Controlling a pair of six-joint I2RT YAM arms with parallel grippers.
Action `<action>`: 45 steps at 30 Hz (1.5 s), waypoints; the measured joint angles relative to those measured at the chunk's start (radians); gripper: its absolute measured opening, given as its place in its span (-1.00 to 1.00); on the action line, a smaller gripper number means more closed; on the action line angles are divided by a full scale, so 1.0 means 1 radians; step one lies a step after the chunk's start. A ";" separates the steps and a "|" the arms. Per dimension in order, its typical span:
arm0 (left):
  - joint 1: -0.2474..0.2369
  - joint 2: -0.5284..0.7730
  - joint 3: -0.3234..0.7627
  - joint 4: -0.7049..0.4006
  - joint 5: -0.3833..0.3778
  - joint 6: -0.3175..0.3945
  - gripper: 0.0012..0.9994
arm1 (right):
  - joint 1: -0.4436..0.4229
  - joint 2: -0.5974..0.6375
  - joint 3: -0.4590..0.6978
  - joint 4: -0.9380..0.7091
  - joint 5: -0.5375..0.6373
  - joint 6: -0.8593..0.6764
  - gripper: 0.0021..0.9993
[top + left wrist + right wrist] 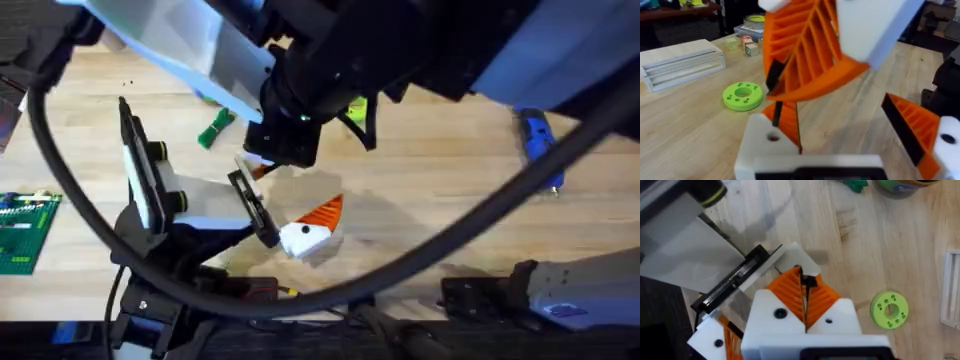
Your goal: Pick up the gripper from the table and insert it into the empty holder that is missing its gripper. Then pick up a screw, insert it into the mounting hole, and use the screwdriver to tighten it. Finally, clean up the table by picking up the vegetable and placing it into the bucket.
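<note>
While your right gripper (pixel 804 292) pinches a thin black screw (pixel 774 80) just above the left gripper's (pixel 845 137) spread fingers, bare table (pixel 685 135) lies open beside them.

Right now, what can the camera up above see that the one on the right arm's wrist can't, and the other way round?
Only the overhead view takes in the blue screwdriver lying far right and a green studded plate at the table's left edge. Only the right wrist view shows the whole flat lime-green disc with its ring of holes. Both share the light wooden table and the white holder with its orange ribbed piece.
</note>
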State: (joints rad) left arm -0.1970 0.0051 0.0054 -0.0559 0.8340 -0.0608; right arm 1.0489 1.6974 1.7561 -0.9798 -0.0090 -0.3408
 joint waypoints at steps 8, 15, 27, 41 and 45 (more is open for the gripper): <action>0.000 0.000 0.000 0.000 0.000 0.000 0.99 | 0.000 0.005 -0.002 0.001 0.000 0.000 -0.99; 0.000 0.001 0.000 -0.005 -0.008 -0.015 0.99 | 0.000 0.019 -0.031 0.017 -0.001 0.000 -0.99; 0.000 0.001 0.000 -0.004 -0.012 -0.026 0.99 | 0.000 0.019 -0.040 0.042 -0.015 0.008 -0.99; 0.000 0.001 0.000 -0.004 -0.012 -0.026 0.99 | 0.000 0.019 -0.044 0.056 -0.019 0.008 -0.99; 0.000 0.001 0.000 -0.004 -0.012 -0.026 0.99 | 0.000 0.019 -0.045 0.059 -0.019 0.008 -0.99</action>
State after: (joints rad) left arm -0.1970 0.0063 0.0051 -0.0601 0.8223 -0.0864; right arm 1.0489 1.7161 1.7115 -0.9207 -0.0280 -0.3328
